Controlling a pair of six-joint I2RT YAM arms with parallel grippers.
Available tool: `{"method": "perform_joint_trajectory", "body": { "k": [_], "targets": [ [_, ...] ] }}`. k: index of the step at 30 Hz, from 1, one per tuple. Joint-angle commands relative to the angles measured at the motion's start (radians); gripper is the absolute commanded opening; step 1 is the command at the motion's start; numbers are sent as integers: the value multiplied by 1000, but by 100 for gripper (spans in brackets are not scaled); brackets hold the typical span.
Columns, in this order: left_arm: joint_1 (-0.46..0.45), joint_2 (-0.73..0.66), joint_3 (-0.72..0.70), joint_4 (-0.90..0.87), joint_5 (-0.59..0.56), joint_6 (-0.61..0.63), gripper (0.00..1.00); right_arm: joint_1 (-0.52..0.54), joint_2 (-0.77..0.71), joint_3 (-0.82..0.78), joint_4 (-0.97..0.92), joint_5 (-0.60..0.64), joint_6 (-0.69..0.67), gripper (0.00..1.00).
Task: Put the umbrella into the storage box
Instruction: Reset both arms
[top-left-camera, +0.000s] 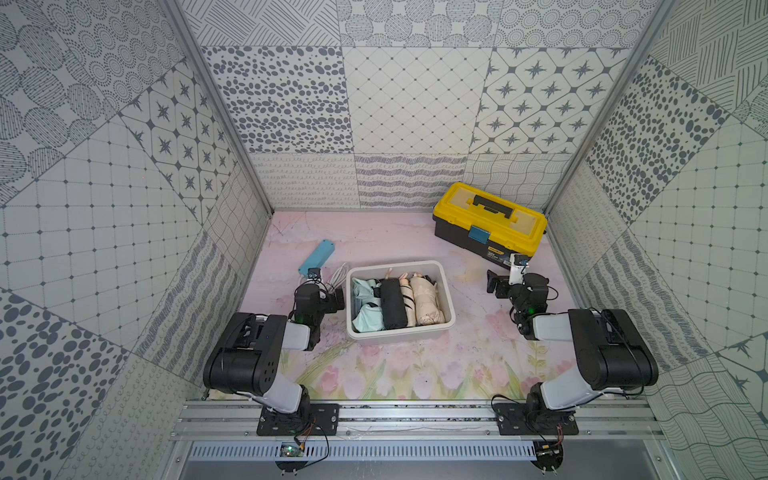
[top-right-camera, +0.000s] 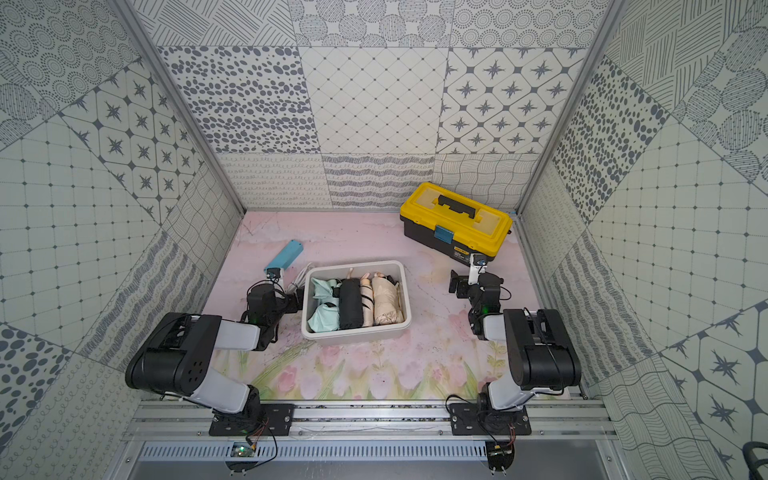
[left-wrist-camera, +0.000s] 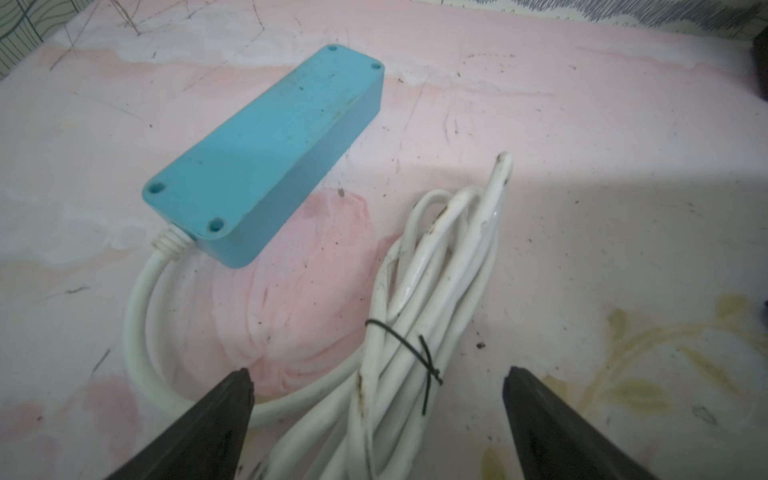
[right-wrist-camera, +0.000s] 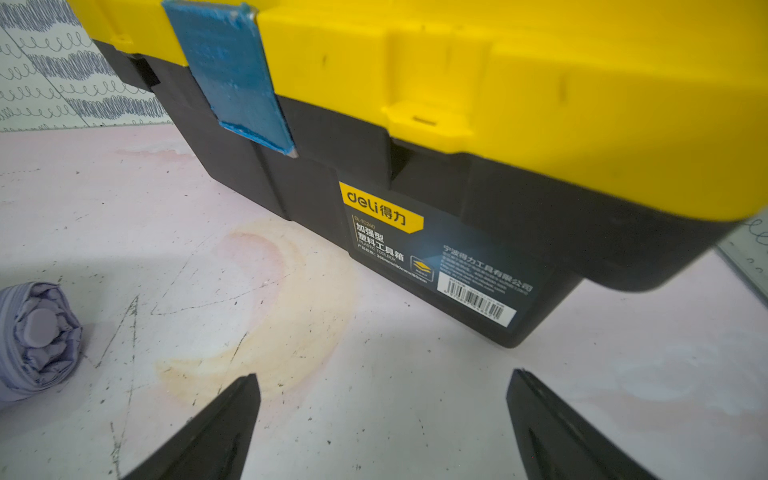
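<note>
The white storage box (top-left-camera: 399, 335) (top-right-camera: 353, 335) stands mid-table and holds several folded umbrellas, among them a mint one (top-left-camera: 365, 305), a black one (top-left-camera: 393, 303) and a cream one (top-left-camera: 426, 301). The end of a lilac folded umbrella (right-wrist-camera: 33, 336) lies on the mat at the edge of the right wrist view; I cannot make it out in the top views. My right gripper (right-wrist-camera: 384, 374) (top-left-camera: 496, 284) is open over bare mat, right of the box. By the box's left wall, my left gripper (left-wrist-camera: 377, 371) (top-left-camera: 334, 301) is open above a tied white cord (left-wrist-camera: 432, 299).
A yellow-lidded black toolbox (top-left-camera: 490, 218) (right-wrist-camera: 498, 104) with a blue latch stands at the back right, close ahead of the right gripper. A blue power strip (top-left-camera: 316, 257) (left-wrist-camera: 266, 153) lies left of the box, its cord bundled beside it. Patterned walls close three sides.
</note>
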Motion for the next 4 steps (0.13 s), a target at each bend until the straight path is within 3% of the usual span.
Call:
{"method": "perform_joint_trajectory", "body": {
  "k": [1,4],
  "targets": [
    [6,5,39,63,18,23,99,13,-7,22,12,25,-15,99],
    [7,8,46,54,22,28,99,12,-8,11,29,25,-16,99]
  ]
}}
